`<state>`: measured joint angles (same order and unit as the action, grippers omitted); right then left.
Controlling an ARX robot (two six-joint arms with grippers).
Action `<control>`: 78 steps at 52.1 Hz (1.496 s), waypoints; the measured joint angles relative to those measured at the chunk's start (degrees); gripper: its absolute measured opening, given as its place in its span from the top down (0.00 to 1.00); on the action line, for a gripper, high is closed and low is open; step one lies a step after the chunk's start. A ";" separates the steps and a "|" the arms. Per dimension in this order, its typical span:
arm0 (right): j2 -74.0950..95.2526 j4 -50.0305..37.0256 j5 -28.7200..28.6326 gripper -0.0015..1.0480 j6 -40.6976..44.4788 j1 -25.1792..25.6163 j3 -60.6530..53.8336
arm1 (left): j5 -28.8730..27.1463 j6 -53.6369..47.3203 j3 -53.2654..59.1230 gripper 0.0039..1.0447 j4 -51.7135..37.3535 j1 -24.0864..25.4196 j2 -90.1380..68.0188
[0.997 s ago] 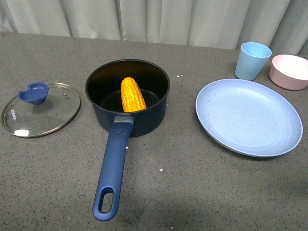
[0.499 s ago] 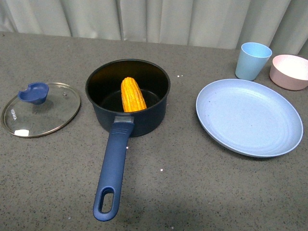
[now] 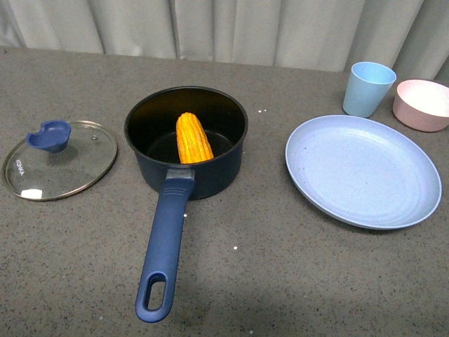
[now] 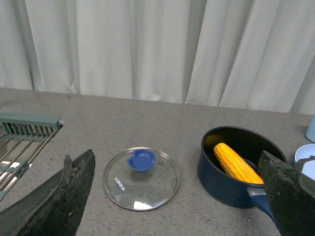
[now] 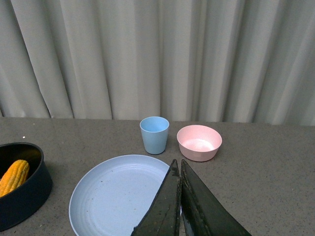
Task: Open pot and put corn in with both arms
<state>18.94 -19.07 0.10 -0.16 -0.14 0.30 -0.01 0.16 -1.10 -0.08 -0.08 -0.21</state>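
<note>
**Corn in the pot, lid off: the task looks finished**

The grey speckled tabletop [image 3: 295, 281] carries everything. Largest on it is the round pale blue plate [image 3: 363, 170], bare, lying well to the right of the dark navy saucepan [image 3: 186, 140] with its long blue handle [image 3: 163, 253] pointing toward the robot. Inside the saucepan, leaning against the near wall, rests the yellow-orange corn cob [image 3: 193, 138]. Left of the pan, apart from it, the round glass lid with a blue knob [image 3: 59, 159] lies flat on the table. Behind the plate stand a pale blue cup [image 3: 367, 88] and a pink bowl [image 3: 423, 104].

Both steps appear done, so I judge that nothing remains but to keep the arms clear (neither shows in the front view). The left gripper [image 4: 177, 196] has its jaws spread wide and holds nothing; the right gripper [image 5: 180, 201] has its jaws pressed together, empty.

The lid's rim reads "KONKA" [image 4: 119, 184].
</note>
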 joint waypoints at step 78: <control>-18.71 18.97 -0.17 0.09 0.09 0.00 0.02 | 0.00 0.00 0.00 0.06 0.04 0.00 0.02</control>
<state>0.23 -0.10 -0.08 -0.08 -0.14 0.32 -0.01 0.16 -1.10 -0.03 -0.08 -0.19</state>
